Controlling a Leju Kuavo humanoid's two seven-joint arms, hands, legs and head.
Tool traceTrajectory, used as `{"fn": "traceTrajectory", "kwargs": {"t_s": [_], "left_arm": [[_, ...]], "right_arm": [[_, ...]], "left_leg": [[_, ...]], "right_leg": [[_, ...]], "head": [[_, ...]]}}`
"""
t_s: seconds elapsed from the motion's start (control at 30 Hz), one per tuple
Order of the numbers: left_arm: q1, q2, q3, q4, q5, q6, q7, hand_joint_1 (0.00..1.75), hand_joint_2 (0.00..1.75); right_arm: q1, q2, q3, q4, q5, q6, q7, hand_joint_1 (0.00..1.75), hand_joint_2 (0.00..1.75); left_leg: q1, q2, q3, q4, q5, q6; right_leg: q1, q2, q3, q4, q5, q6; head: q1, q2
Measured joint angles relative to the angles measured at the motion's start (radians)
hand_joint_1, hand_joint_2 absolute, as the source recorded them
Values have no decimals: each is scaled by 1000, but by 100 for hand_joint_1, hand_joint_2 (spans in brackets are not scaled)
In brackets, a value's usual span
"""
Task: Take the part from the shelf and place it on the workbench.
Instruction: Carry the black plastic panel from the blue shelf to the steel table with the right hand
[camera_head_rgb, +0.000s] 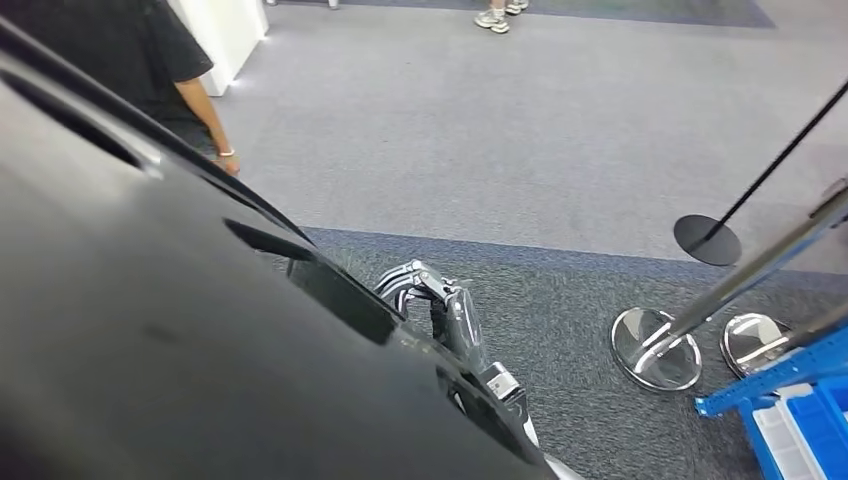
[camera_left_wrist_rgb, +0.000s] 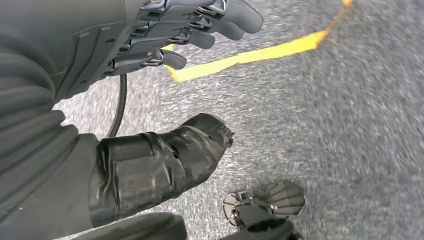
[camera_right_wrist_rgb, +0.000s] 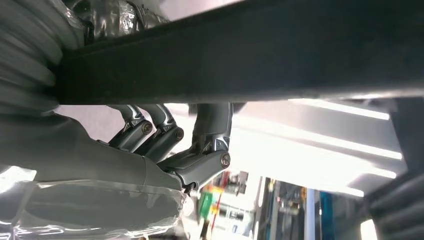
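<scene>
The right hand (camera_head_rgb: 440, 305) curls its fingers (camera_right_wrist_rgb: 165, 135) around the edge of the large black part (camera_head_rgb: 150, 340), carried over grey carpet (camera_head_rgb: 480, 130). The left hand (camera_left_wrist_rgb: 165, 35) hangs empty, fingers loosely apart, above yellow floor tape (camera_left_wrist_rgb: 250, 55).

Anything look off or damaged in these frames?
Yes: the black part is carried steeply slanted, blocking much of the head view. The right hand grips its edge, fingers hooked over it. The left hand hangs free above the carpet. No damage visible.
</scene>
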Motion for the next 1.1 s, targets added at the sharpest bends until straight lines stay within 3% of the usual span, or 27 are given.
{"fn": "traceTrajectory", "kwargs": {"t_s": [0.07, 0.13, 0.2, 0.27, 0.33, 0.4, 0.47, 0.5, 0.53, 0.6, 0.67, 0.7, 0.77, 0.8, 0.87, 0.93, 0.97, 1.0, 1.03, 1.1], "left_arm": [[4, 0, 0, 0, 5, 4, -7, 0, 175], [5, -1, 0, 0, 9, 1, -15, 0, 175], [4, -2, 1, 0, 15, -2, -22, 0, 175], [8, -2, 3, 0, 26, -1, -37, 0, 175], [13, -2, 8, 0, 42, -1, -57, 0, 175], [12, -2, 13, 0, 53, -5, -74, 0, 175], [11, -3, 17, 0, 59, -9, -80, 0, 175], [13, -3, 20, 0, 61, -10, -81, 0, 175], [15, -3, 22, 0, 63, -10, -81, 0, 175], [18, -3, 25, 0, 66, -10, -80, 0, 175], [16, -4, 29, 0, 64, -8, -73, 0, 175], [15, -5, 31, 0, 63, -7, -67, 0, 175], [16, -6, 33, 0, 58, -2, -52, 0, 175], [17, -6, 33, 0, 56, 1, -45, 0, 175], [19, -6, 33, 0, 53, 6, -36, 0, 175], [17, -8, 33, 0, 52, 6, -33, 0, 175], [17, -8, 33, 0, 52, 6, -32, 0, 175], [17, -9, 33, 0, 52, 6, -32, 0, 175], [18, -9, 33, 0, 52, 7, -32, 0, 175], [19, -9, 33, 0, 52, 7, -31, 0, 175]], "right_arm": [[1, 0, 0, -2, -2, 4, 0, 175, 175], [1, 0, 0, -3, -6, 13, -2, 175, 175], [1, 0, 0, -3, -15, 22, -6, 175, 175], [-1, 1, 0, -4, -30, 28, -13, 175, 175], [-2, 3, 0, -3, -45, 32, -20, 175, 175], [-1, 5, 0, -3, -55, 34, -25, 175, 175], [-1, 5, 0, -1, -59, 37, -28, 175, 175], [-1, 5, 0, 0, -60, 39, -30, 175, 175], [-1, 5, 0, 1, -61, 42, -32, 175, 175], [-2, 5, 0, 2, -63, 47, -36, 175, 175], [-6, 7, 0, 5, -72, 54, -38, 175, 175], [-8, 8, 0, 8, -78, 59, -40, 175, 175], [-13, 11, 0, 14, -90, 70, -43, 175, 175], [-15, 13, 0, 17, -93, 75, -45, 175, 175], [-19, 16, 0, 24, -97, 82, -47, 175, 175], [-21, 17, 0, 31, -97, 86, -50, 175, 175], [-21, 17, 0, 34, -97, 86, -52, 175, 175], [-21, 17, 0, 37, -97, 87, -54, 175, 175], [-21, 17, 0, 38, -97, 88, -55, 175, 175], [-22, 17, 0, 40, -97, 88, -56, 175, 175]], "left_leg": [[0, -30, 3, 7, -5, -2], [0, -58, -1, 18, -12, -10], [4, -80, -10, 23, -14, -22], [8, -95, -17, 21, -13, -36], [6, -55, -31, 48, -29, -47], [6, 7, -79, 142, -77, -57], [11, 28, -139, 252, -117, -66], [14, 32, -152, 274, -115, -69], [17, 35, -146, 260, -97, -72], [18, 62, -87, 143, -35, -74], [11, 95, -35, 43, -4, -62], [7, 103, -27, 25, -6, -53], [4, 84, -26, 23, -9, -36], [5, 73, -22, 19, -8, -30], [10, 52, -12, 10, -6, -16], [10, 30, -8, 8, -6, -7], [9, 18, -7, 9, -7, -5], [7, 4, -6, 9, -8, -4], [6, -10, -4, 10, -9, -3], [6, -43, 2, 10, -11, -5]], "right_leg": [[-1, 15, 22, -85, 76, -4], [-6, 66, 70, -207, 134, -8], [-6, 97, 91, -256, 141, -10], [-5, 79, 96, -266, 142, -16], [-9, 52, 106, -278, 145, -27], [-9, 22, 114, -284, 143, -36], [-7, -10, 118, -283, 138, -38], [-7, -26, 120, -283, 134, -37], [-7, -40, 122, -281, 131, -35], [-8, -65, 128, -278, 123, -29], [-2, -85, 135, -276, 114, -18], [2, -93, 138, -277, 112, -13], [4, -109, 146, -282, 108, -1], [2, -107, 149, -279, 102, 5], [-2, -68, 130, -224, 67, 11], [-2, -18, 63, -89, 8, 10], [-1, -8, 26, -25, -12, 9], [0, -4, 0, 11, -13, 7], [1, -1, -8, 9, 6, 5], [1, 15, 25, -95, 87, -4]], "head": [[-2, 0], [-4, 0], [-9, -1], [-17, -1], [-32, -2], [-48, -4], [-54, -5], [-56, -5], [-57, -5], [-60, -5], [-61, -6], [-60, -6], [-57, -7], [-57, -7], [-57, -8], [-54, -7], [-54, -6], [-55, -5], [-56, -5], [-58, -4]]}}
